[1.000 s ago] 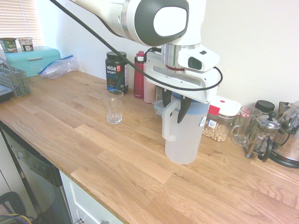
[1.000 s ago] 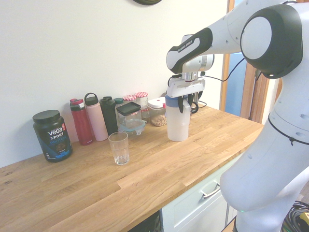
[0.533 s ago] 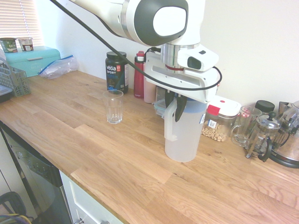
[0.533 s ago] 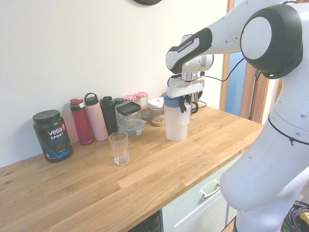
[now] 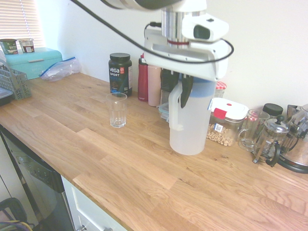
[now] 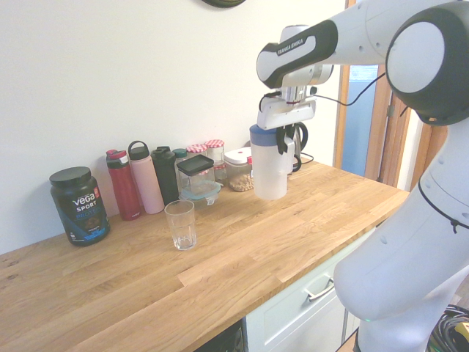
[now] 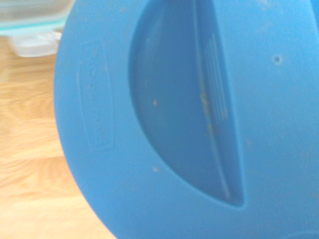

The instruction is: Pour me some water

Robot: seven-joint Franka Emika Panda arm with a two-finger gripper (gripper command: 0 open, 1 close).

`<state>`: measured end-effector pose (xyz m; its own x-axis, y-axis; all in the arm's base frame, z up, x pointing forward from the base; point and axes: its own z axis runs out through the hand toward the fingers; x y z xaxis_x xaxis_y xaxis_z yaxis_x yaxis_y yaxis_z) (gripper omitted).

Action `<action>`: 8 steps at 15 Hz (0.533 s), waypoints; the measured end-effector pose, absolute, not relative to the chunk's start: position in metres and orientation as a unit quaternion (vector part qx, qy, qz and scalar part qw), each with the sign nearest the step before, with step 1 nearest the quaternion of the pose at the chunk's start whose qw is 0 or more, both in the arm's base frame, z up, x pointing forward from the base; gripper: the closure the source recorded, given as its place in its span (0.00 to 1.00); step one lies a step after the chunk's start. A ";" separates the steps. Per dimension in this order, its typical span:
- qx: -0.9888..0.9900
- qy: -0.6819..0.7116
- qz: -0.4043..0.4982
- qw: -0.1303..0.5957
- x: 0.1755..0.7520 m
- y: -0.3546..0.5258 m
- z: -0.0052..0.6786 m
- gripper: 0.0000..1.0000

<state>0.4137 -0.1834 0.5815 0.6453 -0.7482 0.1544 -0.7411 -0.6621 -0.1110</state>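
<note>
The wooden counter runs across the room, bare along its front edge. Taking the empty glass as the landmark: it stands upright on the counter, on its own. To one side of the glass, well apart from it, the gripper points almost straight down with its fingers closed tight on the handle of a white water jug with a blue lid. In the second exterior view the jug hangs upright, clear of the wood, with a gap under its base. The wrist view shows the blue lid from close above, with a strip of counter and the corner of a food container beside it. Behind the glass, against the wall, stand a black tub, a red bottle and a pink bottle. Further along from the jug are a container of nuts, a glass mug and a coffee press
</note>
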 end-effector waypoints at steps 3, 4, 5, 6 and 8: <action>-0.938 0.330 -0.111 0.013 0.411 -0.149 0.607 1.00; -0.947 0.301 -0.112 0.009 0.414 -0.133 0.610 1.00; -0.956 0.273 -0.112 0.004 0.416 -0.117 0.612 1.00; -0.964 0.243 -0.110 -0.001 0.418 -0.099 0.611 1.00; -0.978 0.184 -0.100 -0.013 0.419 -0.066 0.607 1.00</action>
